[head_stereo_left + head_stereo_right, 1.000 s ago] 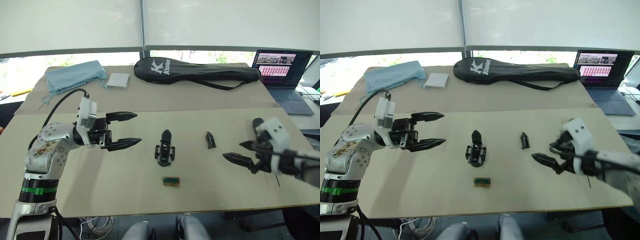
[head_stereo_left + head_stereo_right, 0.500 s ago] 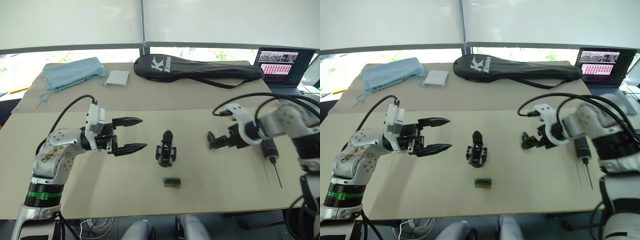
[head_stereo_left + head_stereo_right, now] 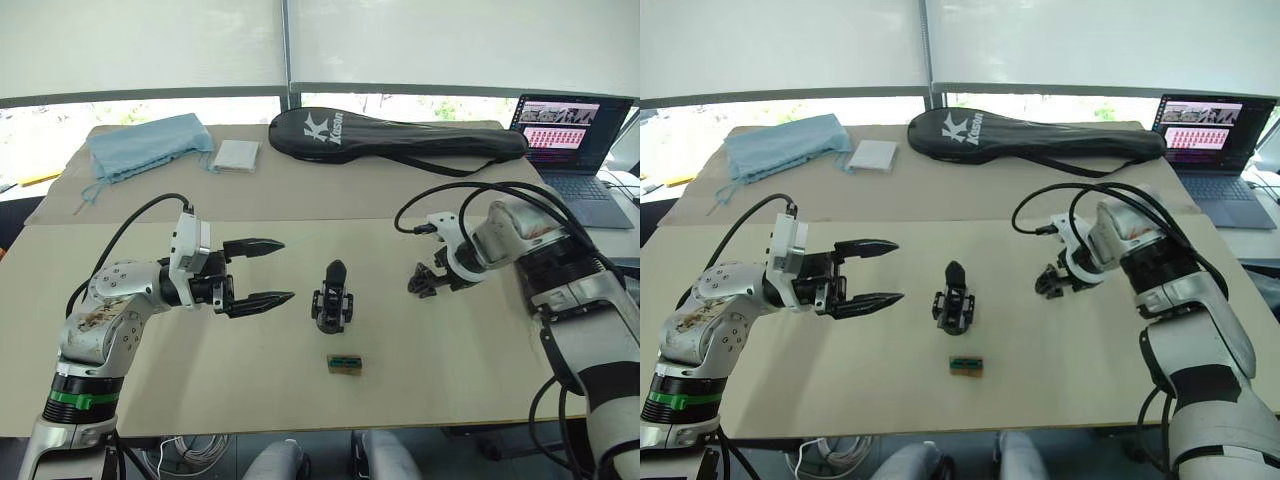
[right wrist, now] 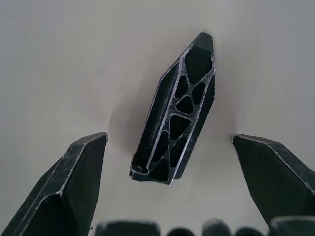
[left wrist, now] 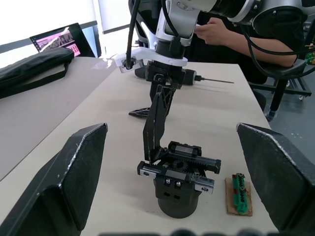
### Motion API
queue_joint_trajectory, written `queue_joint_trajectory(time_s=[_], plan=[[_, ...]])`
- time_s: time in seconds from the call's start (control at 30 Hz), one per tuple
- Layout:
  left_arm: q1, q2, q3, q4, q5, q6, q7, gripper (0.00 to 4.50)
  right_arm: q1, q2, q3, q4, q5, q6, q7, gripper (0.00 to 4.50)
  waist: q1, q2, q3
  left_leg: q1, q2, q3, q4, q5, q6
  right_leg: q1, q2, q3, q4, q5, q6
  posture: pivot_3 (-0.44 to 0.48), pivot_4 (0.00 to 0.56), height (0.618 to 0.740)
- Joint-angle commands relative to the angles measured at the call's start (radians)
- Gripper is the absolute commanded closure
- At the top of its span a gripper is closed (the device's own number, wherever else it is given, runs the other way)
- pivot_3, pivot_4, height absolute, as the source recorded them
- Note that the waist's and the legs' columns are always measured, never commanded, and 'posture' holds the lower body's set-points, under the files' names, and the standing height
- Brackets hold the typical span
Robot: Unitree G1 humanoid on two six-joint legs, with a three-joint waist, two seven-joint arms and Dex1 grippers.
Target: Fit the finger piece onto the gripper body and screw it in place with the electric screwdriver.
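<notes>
The step in hand is the pickup of the finger piece (image 4: 176, 110). The right end effector (image 3: 428, 283) is hanging directly over it with its fingers (image 4: 74, 172) spread apart, one on each side of the part, and neither is touching it. The finger piece is lying flat on the desk (image 3: 450, 350), just to the right of the gripper body (image 3: 332, 297), with its ribbed, hollow face turned up.

The gripper body is standing upright near the middle of the desk, its single pointed finger sticking upward. A small green-brown box (image 3: 342, 363) is lying just in front of it. The left end effector (image 3: 262, 272) is hovering to the left of the gripper body, its fingers wide apart and holding nothing, and is pointing toward the body. The electric screwdriver (image 5: 189, 77) is lying on the desk beneath the right arm, bit pointing toward the near edge.

The next move calls for lowering the right end effector until the fingers bracket the long sides of the piece, then closing squarely. The piece is tapered and lying slightly askew between the fingers, so an off-centre closure is likely to make it pivot or slip out.

The desk is a plain beige surface with a seam across its middle. At the far edge are lying a long black racket bag (image 3: 400, 137), a blue cloth (image 3: 145, 145) and a white pad (image 3: 237, 156). A laptop (image 3: 570, 130) is standing open at the right, below large bright windows.
</notes>
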Motion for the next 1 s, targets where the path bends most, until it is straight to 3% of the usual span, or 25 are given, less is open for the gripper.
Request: queue_joint_trajectory(time_s=[0.03, 0.1, 0.4, 0.63, 0.8, 0.9, 1.0], plan=[[-0.006, 0.004, 0.017, -0.045, -0.019, 0.005, 0.013, 0.07, -0.005, 0.006, -0.032, -0.017, -0.029, 0.037, 0.009, 0.0, -0.001, 0.0, 0.0, 0.0, 0.0, 0.0, 0.0, 0.0, 0.0, 0.0, 0.0, 0.0, 0.0, 0.0, 0.0, 0.0, 0.15, 0.74], [-0.005, 0.006, 0.017, -0.045, -0.02, 0.005, 0.014, 0.02, 0.01, -0.004, -0.009, -0.034, -0.03, 0.046, 0.025, 0.26, -0.001, 0.0, 0.0, 0.0, 0.0, 0.0, 0.0, 0.0, 0.0, 0.0, 0.0, 0.0, 0.0, 0.0, 0.0, 0.0, 0.15, 0.74], [-0.011, 0.014, 0.029, -0.04, -0.016, 0.005, 0.025, 0.0, 0.075, -0.017, -0.006, -0.09, -0.021, 0.057, 0.046, 3.28, -0.005, 0.0, 0.0, 0.001, 0.0, 0.0, 0.0, 0.0, 0.0, 0.0, 0.0, 0.0, 0.0, 0.0, 0.0, 0.0, 0.15, 0.74], [0.004, -0.003, 0.045, -0.052, -0.039, 0.024, 0.064, 0.0, 0.13, -0.106, 0.007, -0.279, -0.041, -0.113, 0.162, 3.39, -0.007, 0.0, 0.0, 0.001, 0.0, -0.001, 0.0, 0.0, 0.0, 0.001, 0.0, 0.0, 0.0, 0.0, 0.0, 0.0, 0.15, 0.74], [-0.028, -0.052, 0.09, -0.055, -0.103, 0.085, 0.177, 0.0, 0.181, -0.141, -0.136, -0.416, -0.051, -0.264, 0.191, 3.39, -0.01, 0.0, 0.0, 0.0, 0.0, 0.0, 0.0, 0.0, -0.001, 0.0, 0.0, 0.0, 0.0, 0.0, 0.0, 0.0, 0.15, 0.74], [-0.085, -0.125, 0.129, -0.045, -0.216, 0.208, 0.35, 0.0, 0.266, -0.153, -0.25, -0.636, -0.104, -0.494, 0.146, 3.39, -0.006, 0.0, 0.0, 0.0, 0.0, -0.001, 0.0, 0.001, -0.001, 0.0, 0.0, 0.0, 0.0, 0.0, 0.0, 0.0, 0.15, 0.74], [-0.15, -0.229, 0.146, -0.04, -0.319, 0.315, 0.53, 0.0, 0.356, -0.083, -0.315, -0.872, -0.159, -0.685, 0.062, 3.39, 0.004, 0.0, 0.0, 0.0, 0.0, -0.002, 0.001, 0.001, -0.002, 0.0, 0.0, -0.001, 0.001, 0.0, 0.0, 0.0, 0.15, 0.74]])
